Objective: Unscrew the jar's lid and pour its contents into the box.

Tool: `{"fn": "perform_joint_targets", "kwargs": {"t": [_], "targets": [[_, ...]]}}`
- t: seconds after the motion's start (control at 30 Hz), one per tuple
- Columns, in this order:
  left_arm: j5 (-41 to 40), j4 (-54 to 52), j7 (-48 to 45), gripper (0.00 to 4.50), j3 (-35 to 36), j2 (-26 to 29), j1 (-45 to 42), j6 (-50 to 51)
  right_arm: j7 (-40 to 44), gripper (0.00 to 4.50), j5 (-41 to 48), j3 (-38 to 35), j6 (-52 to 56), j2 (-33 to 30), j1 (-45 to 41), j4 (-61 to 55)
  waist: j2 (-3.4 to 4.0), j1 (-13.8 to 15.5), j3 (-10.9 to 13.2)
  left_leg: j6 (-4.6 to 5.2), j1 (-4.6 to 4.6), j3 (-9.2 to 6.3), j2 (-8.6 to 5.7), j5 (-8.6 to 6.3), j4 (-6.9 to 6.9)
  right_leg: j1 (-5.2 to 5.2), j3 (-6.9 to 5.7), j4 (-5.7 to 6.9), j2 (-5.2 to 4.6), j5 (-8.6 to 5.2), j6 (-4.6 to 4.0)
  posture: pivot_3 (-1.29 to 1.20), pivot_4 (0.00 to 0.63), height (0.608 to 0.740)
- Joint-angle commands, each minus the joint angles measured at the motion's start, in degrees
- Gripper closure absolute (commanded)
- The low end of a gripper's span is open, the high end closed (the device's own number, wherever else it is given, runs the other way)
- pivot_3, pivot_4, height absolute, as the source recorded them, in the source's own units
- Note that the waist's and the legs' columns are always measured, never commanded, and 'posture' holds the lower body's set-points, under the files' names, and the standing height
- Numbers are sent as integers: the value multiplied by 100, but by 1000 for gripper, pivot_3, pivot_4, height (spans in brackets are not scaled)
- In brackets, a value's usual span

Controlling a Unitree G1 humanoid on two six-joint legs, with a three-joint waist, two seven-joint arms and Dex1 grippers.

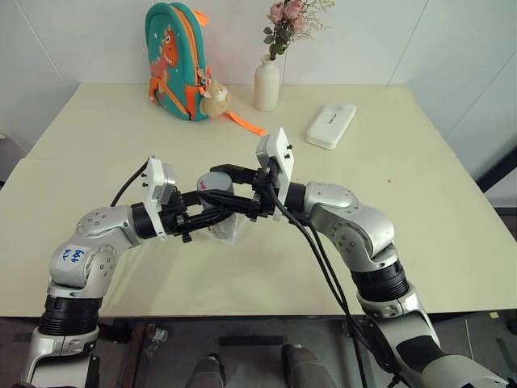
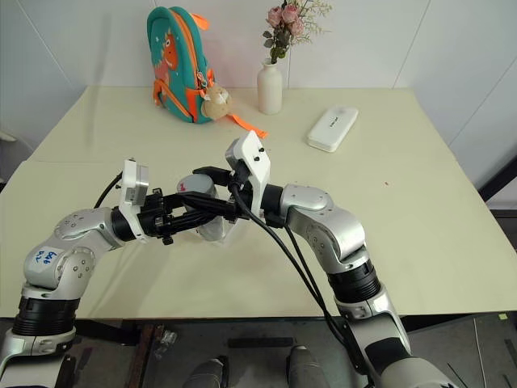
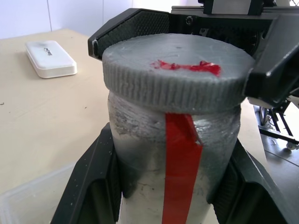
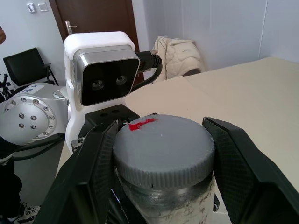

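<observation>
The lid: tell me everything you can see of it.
The lid is a round, flat, grey screw cap with a ribbed rim and a smear of red on top. It looks like matte plastic. It sits level and still screwed on the jar, slightly overhanging its wall, held above the table. The right gripper is shut on its rim, one black finger on each side; the left gripper clamps the jar below it.

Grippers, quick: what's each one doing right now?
Left gripper: shut on the jar, fingers around its body.
Right gripper: shut on the lid, one finger on each side of the rim.
</observation>
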Motion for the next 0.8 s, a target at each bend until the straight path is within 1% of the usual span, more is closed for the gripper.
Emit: {"fn": "perform_joint_targets", "kwargs": {"t": [0.03,0.17,0.23,0.3,0.37,0.47,0.6,0.8], "targets": [[97,-164,-398,2529,27,274,-182,-204,547,1958,-25,-62,-230,-322,-320,37,0,-5,0,0,0,0,0,0,0,0,0,0,0,0,0,0,150,740],[353,150,-969,2529,-49,477,-344,-741,1572,1958,148,-24,-341,-743,-525,309,0,-20,0,-1,0,1,0,0,-3,0,-1,-5,0,0,0,0,150,740],[362,339,-1194,2529,-78,480,-475,-882,2119,1958,335,-48,-323,-893,-646,505,0,-21,0,-1,0,1,0,0,-7,0,-2,-6,0,-2,1,0,150,740],[330,475,-1461,2529,-187,440,-608,-957,2792,1958,341,70,-471,-1063,-824,787,0,-36,0,0,0,1,0,0,-8,0,-3,-6,0,-2,2,0,150,740],[344,512,-1704,2529,-380,393,-689,-1001,3240,1958,292,196,-593,-1113,-986,1052,1,-55,1,-1,0,2,0,0,-7,0,-3,-5,0,-2,2,0,150,740],[358,527,-1802,2529,-505,268,-733,-1062,3480,1958,224,234,-690,-1051,-1117,1307,1,-82,1,0,1,1,0,0,-8,0,-3,-2,0,-3,3,0,150,740],[394,476,-1646,2529,-493,104,-681,-1073,3555,1958,152,180,-762,-941,-1218,1567,1,-75,1,0,0,1,0,0,-7,-3,-2,4,0,-5,4,0,150,740],[410,474,-1519,2529,-303,187,-559,-1082,3499,1958,201,102,-668,-905,-1153,1504,2,-72,1,-1,0,0,0,0,-6,-3,-2,8,0,-5,4,0,150,740]]}}
